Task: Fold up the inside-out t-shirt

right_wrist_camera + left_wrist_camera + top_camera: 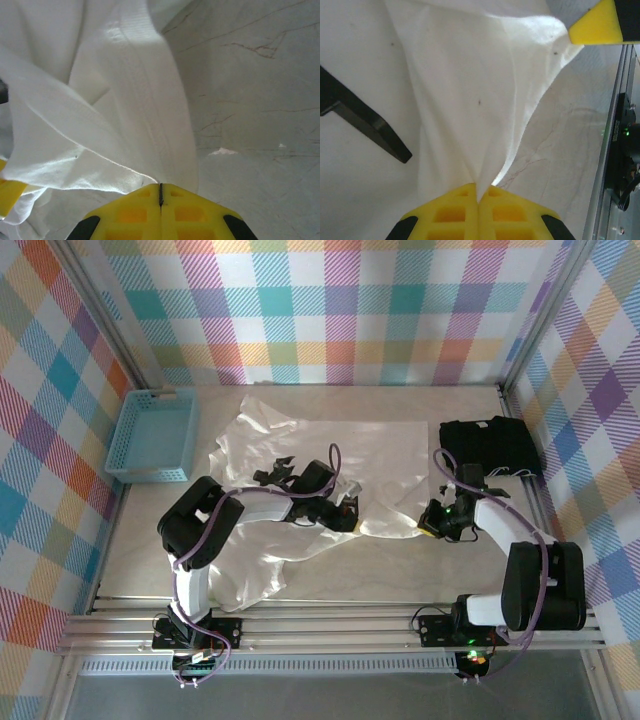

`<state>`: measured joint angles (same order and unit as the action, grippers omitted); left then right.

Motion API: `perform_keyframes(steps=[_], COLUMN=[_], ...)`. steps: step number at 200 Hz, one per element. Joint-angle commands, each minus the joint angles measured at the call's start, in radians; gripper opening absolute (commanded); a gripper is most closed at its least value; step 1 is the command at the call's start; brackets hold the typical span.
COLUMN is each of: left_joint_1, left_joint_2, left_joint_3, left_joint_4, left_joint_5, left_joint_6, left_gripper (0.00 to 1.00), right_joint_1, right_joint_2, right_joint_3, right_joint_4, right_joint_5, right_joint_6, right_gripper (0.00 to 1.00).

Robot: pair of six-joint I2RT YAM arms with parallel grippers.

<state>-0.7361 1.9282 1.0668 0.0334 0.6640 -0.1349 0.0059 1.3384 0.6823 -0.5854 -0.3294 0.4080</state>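
The inside-out t-shirt point(330, 455) is thin white fabric, lying wrinkled across the middle of the table. My left gripper point(345, 515) sits on its near middle part, shut on a pinched fold of the cloth point(479, 190). From that pinch the fabric point(470, 90) fans out taut. My right gripper point(432, 525) is at the shirt's right edge, shut where a stitched hem point(145, 100) runs down into the closed tips point(160, 189). The two grippers are close together, and a yellow fingertip point(597, 25) of the right one shows in the left wrist view.
A blue basket point(152, 435) stands at the far left. A black folded garment point(490, 445) lies at the far right, just behind my right arm. A black angled bar point(367, 122) rests over the shirt to the left. Bare marbled tabletop point(260, 75) lies to the right of the hem.
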Motion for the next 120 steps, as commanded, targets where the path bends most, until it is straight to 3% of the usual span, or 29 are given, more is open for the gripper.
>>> perform_keyframes(steps=[1, 54, 120], left_joint_1=[-0.025, -0.045, -0.046], left_joint_2=[0.018, 0.028, 0.016], left_joint_3=[0.027, 0.03, 0.023], left_joint_4=[-0.055, -0.04, -0.028], left_joint_5=[0.015, 0.026, 0.016], left_joint_6=[0.059, 0.054, 0.044], left_gripper=[0.05, 0.05, 0.05], right_joint_1=[-0.005, 0.041, 0.176], right_joint_2=[-0.017, -0.077, 0.006], right_joint_3=[0.002, -0.006, 0.046], right_joint_4=[-0.004, -0.033, -0.031], right_joint_5=[0.056, 0.11, 0.212], right_joint_6=[0.008, 0.026, -0.008], right_gripper=[0.12, 0.28, 0.4])
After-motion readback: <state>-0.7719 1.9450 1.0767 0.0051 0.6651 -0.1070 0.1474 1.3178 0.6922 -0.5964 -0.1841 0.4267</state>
